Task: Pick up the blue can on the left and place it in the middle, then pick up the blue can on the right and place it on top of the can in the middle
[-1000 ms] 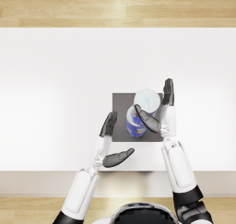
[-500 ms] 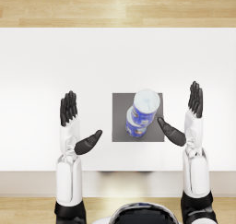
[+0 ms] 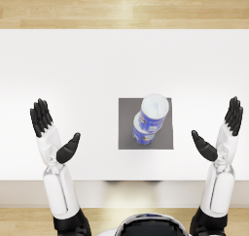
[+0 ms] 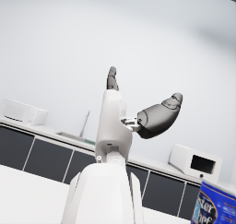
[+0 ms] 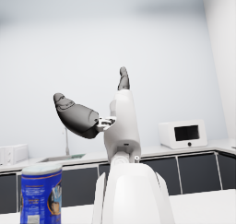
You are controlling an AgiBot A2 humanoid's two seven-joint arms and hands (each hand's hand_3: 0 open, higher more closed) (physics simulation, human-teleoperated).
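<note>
2 blue cans [image 3: 150, 119] stacked on 1 mat [image 3: 127, 133]; 2 hands empty.

I'm looking at two blue cans stacked on the grey mat [image 3: 127, 133] at the centre of the white table [image 3: 73, 70]. The top can [image 3: 154, 108] has a pale lid and sits upright on the bottom can [image 3: 143, 134], of which I see the blue-and-white label and part of the pale lid. From my head camera the stack leans toward one o'clock, which I take for camera angle. In the right wrist view the top can stands straight, label facing me.
</note>
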